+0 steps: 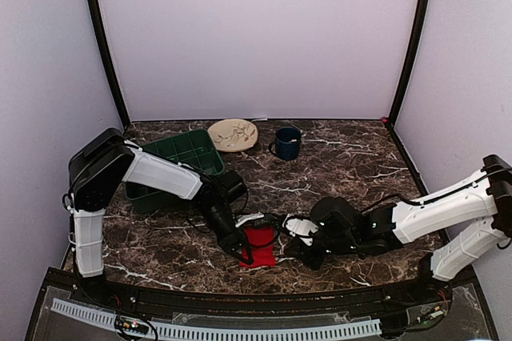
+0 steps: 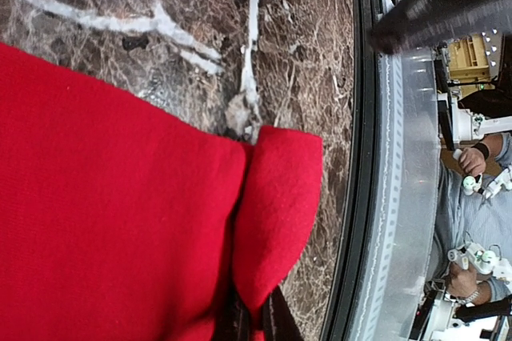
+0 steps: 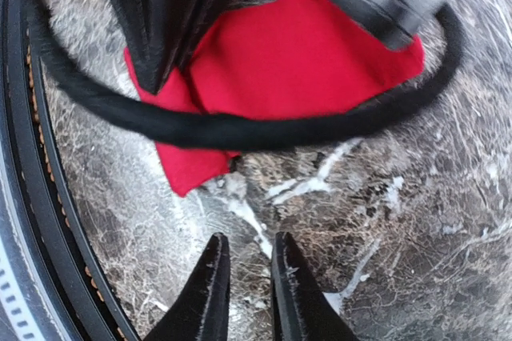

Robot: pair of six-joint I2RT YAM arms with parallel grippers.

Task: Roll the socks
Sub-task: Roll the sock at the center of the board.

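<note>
The socks (image 1: 260,246) show as one flat patch of bright red fabric on the dark marble near the front edge; I cannot tell one sock from the other. My left gripper (image 1: 242,254) is shut on a corner flap of the red fabric (image 2: 272,197), pinched between its black fingertips (image 2: 276,321). In the right wrist view the socks (image 3: 296,61) lie beyond my right gripper (image 3: 246,249). Its jaws stand a narrow gap apart over bare marble, holding nothing. In the top view the right gripper (image 1: 294,249) is just right of the socks.
A green tray (image 1: 180,153), a beige plate (image 1: 233,134) and a dark blue mug (image 1: 287,143) stand at the back. The left arm's black cable (image 3: 240,129) loops across in front of the socks. The table's front rail (image 1: 240,297) runs close by.
</note>
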